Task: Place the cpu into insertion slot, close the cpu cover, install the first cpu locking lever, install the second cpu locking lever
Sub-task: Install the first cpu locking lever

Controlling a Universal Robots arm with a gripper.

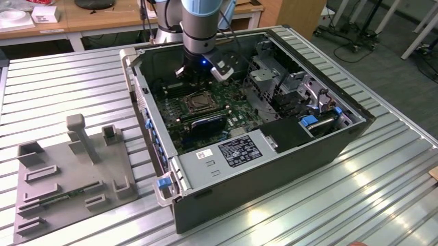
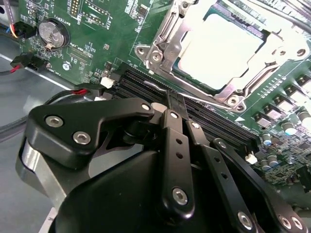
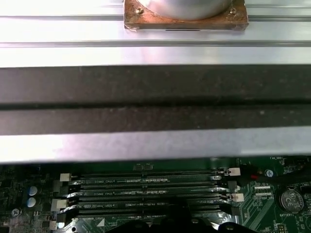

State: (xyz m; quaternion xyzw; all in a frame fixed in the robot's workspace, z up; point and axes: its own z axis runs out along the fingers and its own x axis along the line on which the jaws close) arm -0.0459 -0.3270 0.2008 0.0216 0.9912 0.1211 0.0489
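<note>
Cpu (image 2: 221,48) within cpu cover (image 2: 163,43) in the second wrist view

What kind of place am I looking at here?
Probably a robotics lab or workshop: a robot arm reaches into an open computer case on a slatted metal table, with wooden desks behind.

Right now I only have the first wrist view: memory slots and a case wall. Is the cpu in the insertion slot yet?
Observer: Yes. In the second wrist view the cpu lies flat, seated on the motherboard.
Operator: And the cover?
Observer: The cpu cover is down, framing the cpu.
Operator: Where is the gripper relative to it?
Observer: The gripper is over the memory slots, right beside the cover's edge.
</note>
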